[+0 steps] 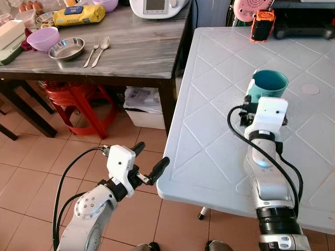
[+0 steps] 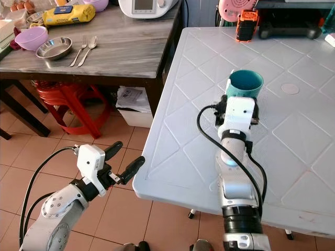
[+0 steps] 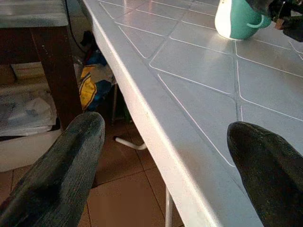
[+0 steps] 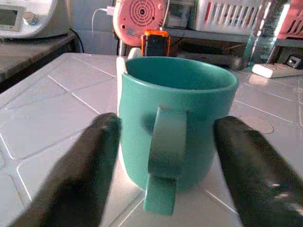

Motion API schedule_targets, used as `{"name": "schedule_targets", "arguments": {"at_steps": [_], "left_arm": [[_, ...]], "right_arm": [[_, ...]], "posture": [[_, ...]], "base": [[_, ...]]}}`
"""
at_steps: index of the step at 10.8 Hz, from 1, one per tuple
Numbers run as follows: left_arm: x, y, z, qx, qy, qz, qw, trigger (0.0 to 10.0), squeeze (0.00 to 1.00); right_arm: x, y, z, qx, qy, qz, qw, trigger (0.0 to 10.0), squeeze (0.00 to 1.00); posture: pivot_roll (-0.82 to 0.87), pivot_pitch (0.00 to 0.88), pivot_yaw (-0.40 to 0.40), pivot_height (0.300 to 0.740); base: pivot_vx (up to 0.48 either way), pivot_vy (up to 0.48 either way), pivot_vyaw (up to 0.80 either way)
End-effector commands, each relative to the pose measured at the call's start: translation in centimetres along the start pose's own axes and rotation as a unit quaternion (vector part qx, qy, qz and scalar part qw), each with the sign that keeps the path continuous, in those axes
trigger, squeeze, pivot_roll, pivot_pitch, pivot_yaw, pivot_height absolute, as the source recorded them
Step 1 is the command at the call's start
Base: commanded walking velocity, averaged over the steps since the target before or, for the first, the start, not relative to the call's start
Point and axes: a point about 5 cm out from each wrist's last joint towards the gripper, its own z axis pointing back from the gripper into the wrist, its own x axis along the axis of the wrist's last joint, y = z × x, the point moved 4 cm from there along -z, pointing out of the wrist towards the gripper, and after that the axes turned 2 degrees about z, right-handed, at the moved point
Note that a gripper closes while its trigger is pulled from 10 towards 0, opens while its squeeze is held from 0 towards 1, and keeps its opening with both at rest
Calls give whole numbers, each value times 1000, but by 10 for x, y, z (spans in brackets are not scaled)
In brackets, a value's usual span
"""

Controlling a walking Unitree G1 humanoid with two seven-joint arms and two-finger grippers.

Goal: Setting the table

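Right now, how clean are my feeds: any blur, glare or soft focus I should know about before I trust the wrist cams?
Left eye view: sharp and evenly lit, teal mug crisp on the white table. Right wrist view: mug in focus, the near black fingers blurred, mild glare on the right one. Left wrist view: left gripper fingers soft, the table edge sharp, shade beneath it.

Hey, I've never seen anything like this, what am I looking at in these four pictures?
This is a humanoid robot with two silver arms. Two pictures come from cameras in its head, looking down; the other two come from cameras on its wrists. On the white table stands a teal mug. The right tool has its black fingers open on either side of the mug, not yet gripping. The left tool is open too, beside the table's edge, above the tiled floor. Behind stands a wooden table with bowls, a fork and a spoon.
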Motion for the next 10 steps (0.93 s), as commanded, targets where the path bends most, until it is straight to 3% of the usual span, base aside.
{"name": "schedule_targets", "arguments": {"at_steps": [1,10], "left_arm": [[0,1,2,4,3,-6,1000,10000,0],[-3,6,1,5,3,-8,1000,10000,0]], "right_arm": [[1,4,-1,6,-1,-5,1000,0,0],[-2,5,-2,7,2,-18,1000,0,0]], "posture": [[-41,176,126,740],[-37,169,128,740]], "base": [[0,0,0],[0,0,0]]}}
